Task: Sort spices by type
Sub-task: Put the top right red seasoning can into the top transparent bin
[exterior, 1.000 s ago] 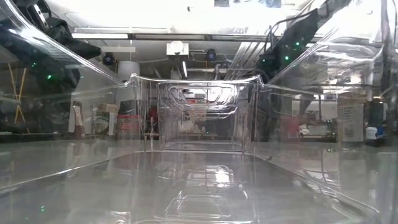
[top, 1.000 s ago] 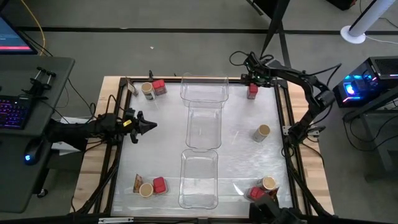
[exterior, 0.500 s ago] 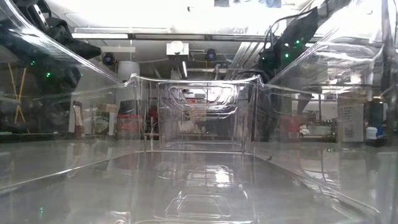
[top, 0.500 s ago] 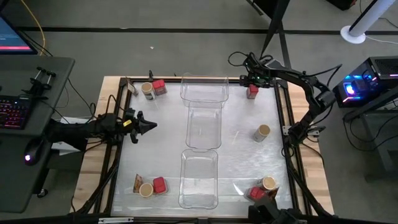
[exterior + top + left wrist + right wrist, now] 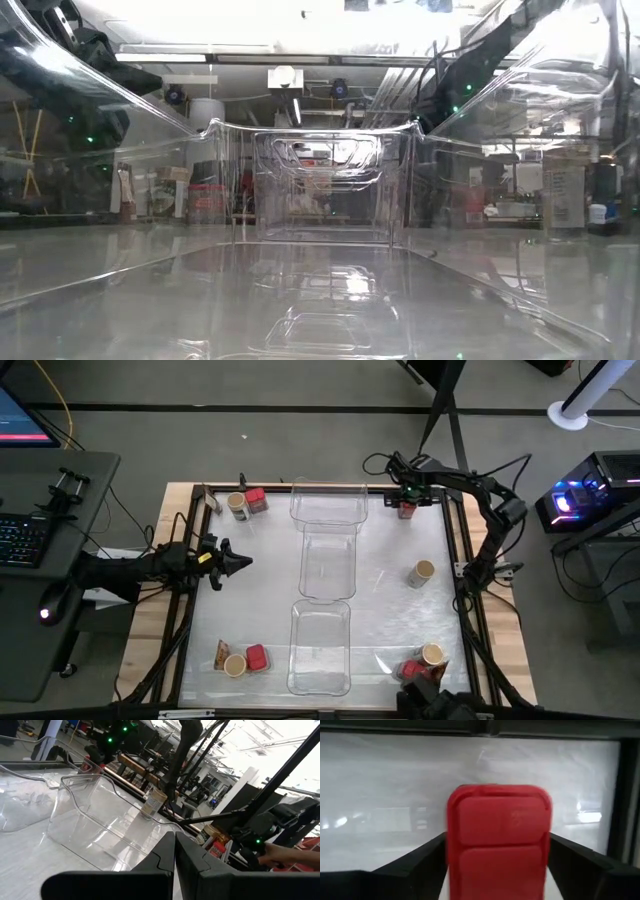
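Left gripper [image 5: 238, 562]: fingers together, empty, waiting over desk [image 5: 385, 580] left side. Right gripper [image 5: 406, 498]: at far right corner, fingers spread either side of red box [image 5: 498, 842], not clamped. Box stands upright on desk beside frame rail. Risk: off-centre closure could tip box or push it against rail; shallow grip could let it slip on lift.

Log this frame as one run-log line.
task: sort spices | right gripper: open around red container, far-right corner | left gripper: shut, idle left | trays: empty

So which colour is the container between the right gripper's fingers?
Red container, clearest in the right wrist view.
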Motion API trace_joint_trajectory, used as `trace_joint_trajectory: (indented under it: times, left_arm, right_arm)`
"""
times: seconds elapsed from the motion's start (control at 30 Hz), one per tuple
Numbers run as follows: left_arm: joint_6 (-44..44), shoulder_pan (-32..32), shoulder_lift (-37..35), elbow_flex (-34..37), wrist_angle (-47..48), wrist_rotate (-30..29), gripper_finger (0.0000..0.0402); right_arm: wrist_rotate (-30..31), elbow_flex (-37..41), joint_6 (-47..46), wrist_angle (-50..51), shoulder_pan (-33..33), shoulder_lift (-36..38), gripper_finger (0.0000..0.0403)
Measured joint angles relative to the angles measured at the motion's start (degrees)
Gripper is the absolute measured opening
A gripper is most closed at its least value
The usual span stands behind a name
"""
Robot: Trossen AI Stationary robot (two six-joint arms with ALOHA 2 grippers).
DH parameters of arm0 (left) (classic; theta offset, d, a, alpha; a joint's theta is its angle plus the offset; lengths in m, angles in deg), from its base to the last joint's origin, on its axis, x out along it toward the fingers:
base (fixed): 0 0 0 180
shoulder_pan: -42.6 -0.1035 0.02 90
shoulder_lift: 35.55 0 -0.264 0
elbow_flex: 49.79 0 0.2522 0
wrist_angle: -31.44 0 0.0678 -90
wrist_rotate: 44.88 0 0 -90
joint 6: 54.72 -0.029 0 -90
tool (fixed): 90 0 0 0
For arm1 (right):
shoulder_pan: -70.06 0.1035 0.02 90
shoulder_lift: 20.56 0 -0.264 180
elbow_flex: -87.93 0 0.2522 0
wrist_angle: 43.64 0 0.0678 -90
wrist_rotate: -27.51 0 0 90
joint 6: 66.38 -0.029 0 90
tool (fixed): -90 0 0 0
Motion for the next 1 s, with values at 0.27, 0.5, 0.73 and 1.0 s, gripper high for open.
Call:
trace_joint_trajectory:
  times: [0.27,0.5,0.73,1.0]
  left_arm:
    - [0.0,0.0,0.0,0.0,0.0,0.0,0.0001]
    - [0.0,0.0,0.0,0.0,0.0,0.0,0.0001]
    - [0.0,0.0,0.0,0.0,0.0,0.0,0.0001]
    - [0.0,0.0,0.0,0.0,0.0,0.0,0.0001]
  right_arm:
    - [2.5,-0.1,3.3,-0.6,0.0,2.8,0.0205]
    - [1.8,-6.8,6.1,-5.5,3.2,12.6,0.0205]
    - [-11.9,-14.5,4.3,-13.7,9.4,14.5,0.0205]
    - [-6.5,-15.5,-4.3,-9.6,20.0,6.8,0.0205]
